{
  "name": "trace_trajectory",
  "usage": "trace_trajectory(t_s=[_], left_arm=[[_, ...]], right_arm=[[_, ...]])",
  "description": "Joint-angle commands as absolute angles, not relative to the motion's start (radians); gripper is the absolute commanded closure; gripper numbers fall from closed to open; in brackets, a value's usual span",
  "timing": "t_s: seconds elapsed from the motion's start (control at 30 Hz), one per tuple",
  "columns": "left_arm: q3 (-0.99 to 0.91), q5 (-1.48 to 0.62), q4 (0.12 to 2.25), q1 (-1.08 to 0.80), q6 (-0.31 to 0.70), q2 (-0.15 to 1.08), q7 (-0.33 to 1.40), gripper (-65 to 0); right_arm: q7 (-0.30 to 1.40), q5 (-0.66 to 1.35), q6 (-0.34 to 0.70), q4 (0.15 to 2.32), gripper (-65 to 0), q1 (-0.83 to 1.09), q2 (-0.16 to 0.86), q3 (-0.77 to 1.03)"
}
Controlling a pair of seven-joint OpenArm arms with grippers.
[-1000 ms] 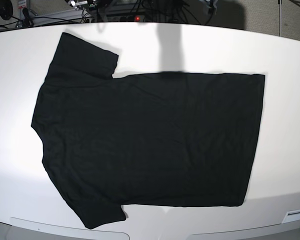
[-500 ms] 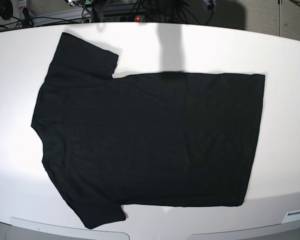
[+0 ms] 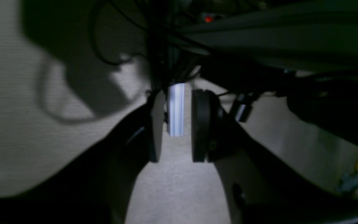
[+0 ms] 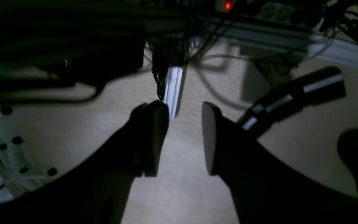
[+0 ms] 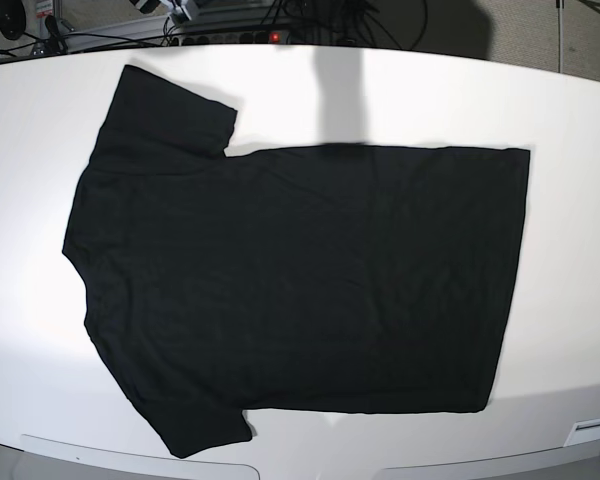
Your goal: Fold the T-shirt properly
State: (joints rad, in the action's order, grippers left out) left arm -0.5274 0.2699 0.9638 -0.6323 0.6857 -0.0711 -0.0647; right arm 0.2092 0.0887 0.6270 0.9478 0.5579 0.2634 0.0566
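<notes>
The black T-shirt [image 5: 290, 275] lies flat and spread out on the white table [image 5: 570, 130], plain side up, sleeves to the left and hem to the right in the base view. Neither gripper shows in the base view. In the left wrist view my left gripper [image 3: 173, 127] has its jaws apart and empty, looking at carpet floor. In the right wrist view my right gripper [image 4: 182, 137] has its jaws apart and empty, also over floor. The T-shirt does not show in either wrist view.
Cables and a power strip with a red light [image 5: 274, 37] run behind the table's far edge. A dark shadow [image 5: 340, 95] falls across the table's top middle. A white aluminium post [image 3: 176, 109] and cables [image 4: 210, 56] show in the wrist views.
The T-shirt has not moved. One of the bits of arm seen at the far top edge of the base view has drawn back out of sight.
</notes>
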Motion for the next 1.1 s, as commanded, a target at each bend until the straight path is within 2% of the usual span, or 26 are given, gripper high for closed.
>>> trace_trajectory(t_s=[0.0,0.4,0.53,0.63,0.83,1.07], left_arm=[[-0.529,0.247,1.016,-0.680,0.698,-0.076,-0.067,-15.5],[-0.515,0.097,1.629,-0.989,0.698,-0.149,0.063,-15.5],[-0.515,0.058,1.791,-1.039,0.698,-0.149,0.126,-15.5],[-0.515,0.060,1.886,-1.050,0.698,-0.149,0.150,-15.5],[-0.515,0.094,2.019,-1.040,0.698,-0.146,0.157,-16.1],[-0.507,0.284,2.062,-0.899,0.698,-0.111,0.157,-23.2]], right_arm=[[0.217,0.109,0.641,0.996,-22.7,0.598,0.279,0.059],[0.333,0.189,0.619,1.529,-22.7,0.968,0.366,0.060],[0.361,0.191,0.536,1.698,-22.7,1.071,0.416,0.063],[0.384,0.191,0.489,1.817,-22.7,1.128,0.443,0.096],[0.413,0.191,0.487,2.010,-22.7,1.163,0.449,0.231],[0.416,0.094,0.487,2.150,-22.7,1.133,0.449,0.327]])
